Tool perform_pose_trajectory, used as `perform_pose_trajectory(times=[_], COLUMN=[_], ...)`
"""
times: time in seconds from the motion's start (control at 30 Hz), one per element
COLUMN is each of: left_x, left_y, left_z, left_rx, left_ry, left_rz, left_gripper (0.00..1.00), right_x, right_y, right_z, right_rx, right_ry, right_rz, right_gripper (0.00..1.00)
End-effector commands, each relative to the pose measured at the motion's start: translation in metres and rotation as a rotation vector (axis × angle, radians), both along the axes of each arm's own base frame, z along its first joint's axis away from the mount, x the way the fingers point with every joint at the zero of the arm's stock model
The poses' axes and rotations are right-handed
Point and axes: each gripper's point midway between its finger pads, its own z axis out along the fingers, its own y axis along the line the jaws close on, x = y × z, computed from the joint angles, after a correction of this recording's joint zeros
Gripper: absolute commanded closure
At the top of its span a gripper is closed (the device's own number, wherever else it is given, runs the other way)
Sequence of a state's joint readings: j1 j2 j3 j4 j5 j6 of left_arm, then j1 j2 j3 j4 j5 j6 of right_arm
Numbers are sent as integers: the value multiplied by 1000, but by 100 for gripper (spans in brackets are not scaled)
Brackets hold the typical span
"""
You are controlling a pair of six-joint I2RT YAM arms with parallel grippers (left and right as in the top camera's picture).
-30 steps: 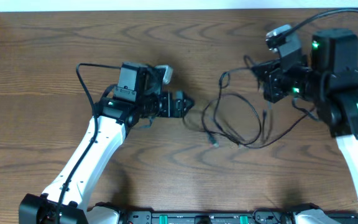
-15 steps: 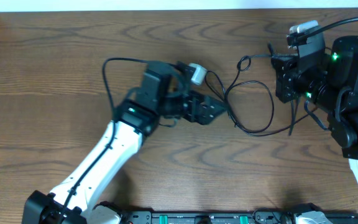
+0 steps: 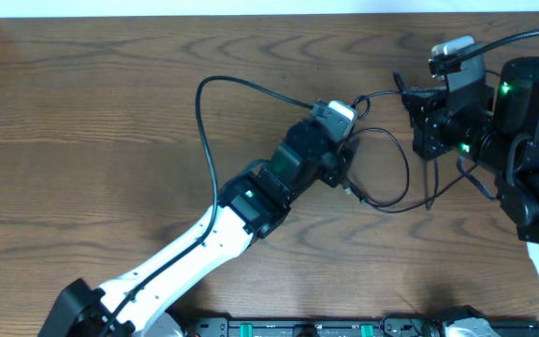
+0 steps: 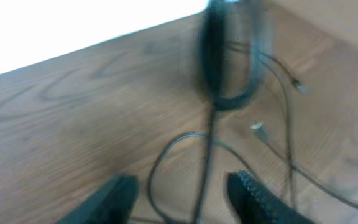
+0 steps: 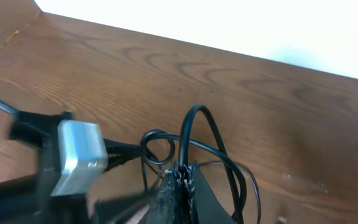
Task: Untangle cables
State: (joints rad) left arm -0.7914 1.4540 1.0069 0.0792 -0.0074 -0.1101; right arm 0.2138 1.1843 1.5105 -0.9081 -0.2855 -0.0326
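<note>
Left arm: Your left arm (image 3: 251,201) is swinging over from the left side of the table (image 3: 82,94). Now it is reaching right into the loops in the middle.

Left gripper: The left gripper (image 4: 182,182) is open, with its fingers spread apart. They are coming in from as wide as they were a moment ago. A thin black cord (image 4: 205,162) is running between them. The left wrist view is blurry, but you do not seem to be pinching the cord yet.

Right gripper: The right gripper (image 5: 180,177) is pressed together and is pinching the cables (image 5: 195,107). It is still holding them at the far right, as it was a second ago.

Cables: The black loops are hanging from your right fingers. They are spreading left over the wood, toward your left fingers. A small plug (image 4: 258,129) is hanging in the air just beside them. The bunch is sitting farther back and more to the right than before.

What this means: You are getting a second hold on the bunch. With one cord in each hand you could start pulling the loops apart.

Watch out: The cord is thin and may be slipping out as you are closing. Grabbing two cords at once could make the tangle tighter.
</note>
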Motion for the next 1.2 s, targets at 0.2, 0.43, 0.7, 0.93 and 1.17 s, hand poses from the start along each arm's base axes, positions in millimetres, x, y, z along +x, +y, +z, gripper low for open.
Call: perform_pose_trajectory(times=[0.2,0.43,0.7,0.93,1.17], left_x=[15,1,-17,-22,-17], left_y=[-25,-13,4,9,6], left_z=[-42,-95,-142,-156,-132], left_rx=[-8,121,256,292,245], left_ry=[51,201,340,377,325], left_rz=[-29,-25,-19,-17,-15], left_gripper=[55,67,68,87,91], right_x=[-24,-27,-34,-44,-23], right_y=[2,-5,-22,-45,-44], right_z=[36,71,160,193,83], right_rx=[53,92,192,185,126], right_ry=[-96,-223,-486,-575,-126], right_rz=[25,0,-62,-131,-163], right_gripper=[99,99,99,98,70])
